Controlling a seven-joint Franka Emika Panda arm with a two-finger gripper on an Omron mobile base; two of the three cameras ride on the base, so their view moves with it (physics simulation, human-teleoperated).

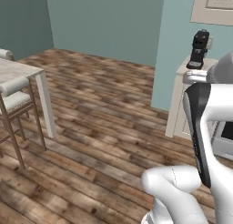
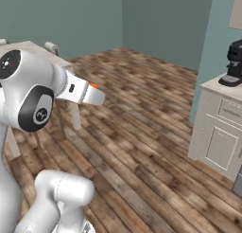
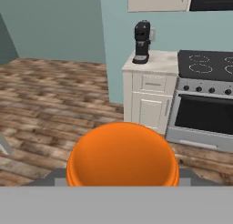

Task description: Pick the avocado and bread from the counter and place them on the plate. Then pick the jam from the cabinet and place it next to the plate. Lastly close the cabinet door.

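Note:
The jam, a smooth round orange jar, sits close at the bottom of the hand view and hides the fingertips. My gripper is shut on it. In the right base view a sliver of the jam peeks out at the end of my white forearm, held high over the wooden floor. The avocado, the plate and the bread are out of view.
A short marble-topped base unit carries a black coffee machine, with a stove and oven beside it. A cream wall cabinet hangs above. A marble slab top with stools stands to the left, across open wooden floor.

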